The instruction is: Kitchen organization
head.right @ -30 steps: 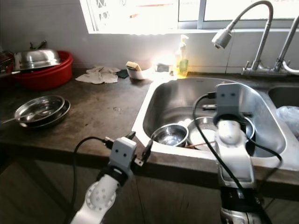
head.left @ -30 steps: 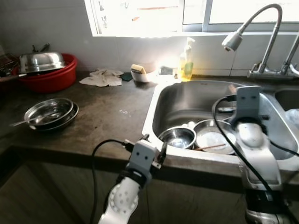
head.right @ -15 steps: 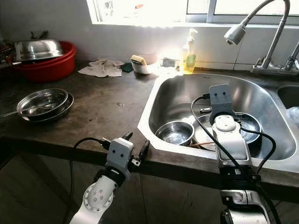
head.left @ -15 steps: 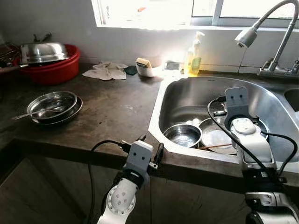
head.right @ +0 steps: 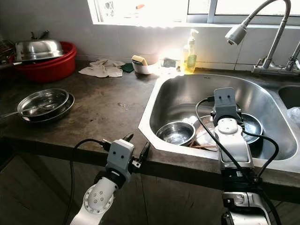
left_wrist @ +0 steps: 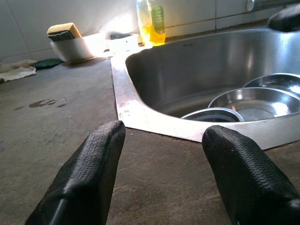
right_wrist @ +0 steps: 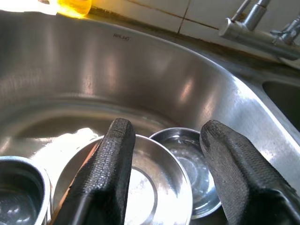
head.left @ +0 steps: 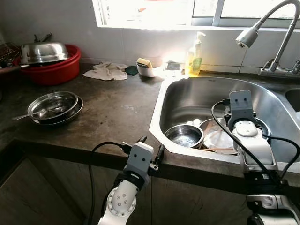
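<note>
A steel sink holds a small deep steel bowl, a wide steel plate beside it, and a shallow steel bowl further right. A thin stick lies at the plate's front edge. My right gripper hangs open above the sink basin, well over the plate and shallow bowl, holding nothing. My left gripper rests low at the counter's front edge, left of the sink, open and empty, pointing toward the sink rim.
On the dark counter to the left sit stacked steel plates with a spoon. A red basin with a steel lid, a cloth, a sponge bowl and a soap bottle line the back wall. A faucet arches over the sink.
The camera has shifted since a second ago. My right gripper has moved down over the dishes in the sink. The left gripper has stayed at the counter edge.
</note>
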You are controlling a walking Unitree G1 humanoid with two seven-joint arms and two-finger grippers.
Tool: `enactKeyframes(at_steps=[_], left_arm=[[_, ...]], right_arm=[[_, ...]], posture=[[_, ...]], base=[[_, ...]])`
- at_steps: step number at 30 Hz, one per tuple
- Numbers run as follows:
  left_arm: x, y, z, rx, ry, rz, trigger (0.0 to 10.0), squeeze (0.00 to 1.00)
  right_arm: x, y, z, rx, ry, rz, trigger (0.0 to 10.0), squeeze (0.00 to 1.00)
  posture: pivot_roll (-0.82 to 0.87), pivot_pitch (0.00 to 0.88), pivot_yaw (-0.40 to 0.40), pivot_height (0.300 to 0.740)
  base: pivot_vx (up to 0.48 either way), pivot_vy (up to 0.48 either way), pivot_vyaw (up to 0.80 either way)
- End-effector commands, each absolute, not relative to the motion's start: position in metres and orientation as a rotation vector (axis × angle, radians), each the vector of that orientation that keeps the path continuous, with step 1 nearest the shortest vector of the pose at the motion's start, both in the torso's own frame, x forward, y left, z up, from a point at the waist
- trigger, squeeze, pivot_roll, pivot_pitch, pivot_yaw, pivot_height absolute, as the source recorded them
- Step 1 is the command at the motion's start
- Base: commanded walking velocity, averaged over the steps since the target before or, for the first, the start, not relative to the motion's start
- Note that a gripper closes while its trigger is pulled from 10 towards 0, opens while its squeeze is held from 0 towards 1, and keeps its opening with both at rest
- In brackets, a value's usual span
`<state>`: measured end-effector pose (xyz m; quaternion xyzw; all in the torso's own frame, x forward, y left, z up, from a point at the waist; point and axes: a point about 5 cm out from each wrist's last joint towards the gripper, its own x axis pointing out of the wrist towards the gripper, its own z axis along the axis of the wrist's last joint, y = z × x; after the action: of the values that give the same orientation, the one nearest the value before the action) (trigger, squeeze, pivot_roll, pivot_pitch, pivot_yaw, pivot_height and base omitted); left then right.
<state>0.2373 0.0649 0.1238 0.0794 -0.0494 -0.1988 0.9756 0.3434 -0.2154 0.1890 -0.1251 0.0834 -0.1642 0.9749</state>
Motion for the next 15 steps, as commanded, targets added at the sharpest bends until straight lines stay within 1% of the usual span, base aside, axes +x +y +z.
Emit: enactKeyframes(at_steps=[1,4,6,7,9,11,15], left_arm=[[0.238,0.066,0.125,0.165,-0.099,-0.396,10.0,0.0],[0.238,0.067,0.125,0.165,-0.098,-0.393,10.0,0.0],[0.238,0.067,0.125,0.166,-0.097,-0.39,10.0,0.0],[0.238,0.068,0.125,0.165,-0.096,-0.388,10.0,0.0],[0.239,0.068,0.125,0.164,-0.096,-0.386,10.0,0.0],[0.239,0.069,0.126,0.162,-0.096,-0.384,10.0,0.0],[0.24,0.07,0.126,0.161,-0.095,-0.381,10.0,0.0]], right_arm=[[0.341,-0.212,0.203,-0.225,0.068,-0.342,10.0,0.0],[0.329,-0.197,0.222,-0.146,-0.126,-0.294,10.0,0.0],[0.323,-0.19,0.225,-0.16,-0.165,-0.261,10.0,0.0],[0.313,-0.178,0.224,-0.104,-0.201,-0.202,10.0,0.0],[0.304,-0.169,0.222,-0.091,-0.228,-0.156,10.0,0.0],[0.293,-0.157,0.215,-0.072,-0.241,-0.067,10.0,0.0],[0.277,-0.15,0.202,-0.048,-0.229,-0.014,10.0,0.0]], posture=[[0.18,0.001,-0.034,0.74],[0.18,0.005,-0.035,0.74],[0.18,0.007,-0.032,0.74],[0.18,0.006,-0.032,0.74],[0.18,0.006,-0.031,0.74],[0.17,0.005,-0.029,0.74],[0.17,0.005,-0.029,0.74]], base=[[0.0,0.0,0.0],[0.0,0.0,0.0],[0.0,0.0,0.0],[0.0,0.0,0.0],[0.0,0.0,0.0],[0.0,0.0,0.0],[0.0,0.0,0.0]])
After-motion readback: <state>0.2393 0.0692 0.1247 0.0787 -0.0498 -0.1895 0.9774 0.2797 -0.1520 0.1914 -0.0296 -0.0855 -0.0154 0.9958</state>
